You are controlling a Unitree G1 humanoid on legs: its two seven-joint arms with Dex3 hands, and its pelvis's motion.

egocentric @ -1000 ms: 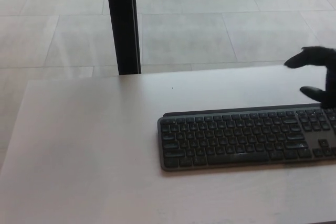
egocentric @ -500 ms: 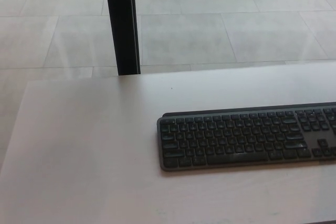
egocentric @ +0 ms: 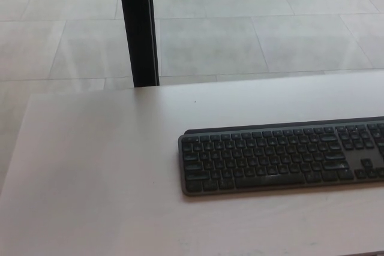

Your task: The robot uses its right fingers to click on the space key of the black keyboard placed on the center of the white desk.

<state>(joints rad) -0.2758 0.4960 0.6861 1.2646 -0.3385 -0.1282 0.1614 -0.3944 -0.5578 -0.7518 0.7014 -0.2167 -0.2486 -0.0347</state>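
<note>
Right hand gone from view since a second ago, black keyboard (egocentric: 282,157) crossing right picture edge, white desk (egocentric: 96,166) bare leftward

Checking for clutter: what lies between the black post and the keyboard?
Nothing: only bare white desk separates black post from keyboard, per the head view.

no readable text, key legends on the keyboard (egocentric: 282,159) too blurred to make out, no brand or label legible on its frame, desk (egocentric: 102,172) bare of markings
</note>
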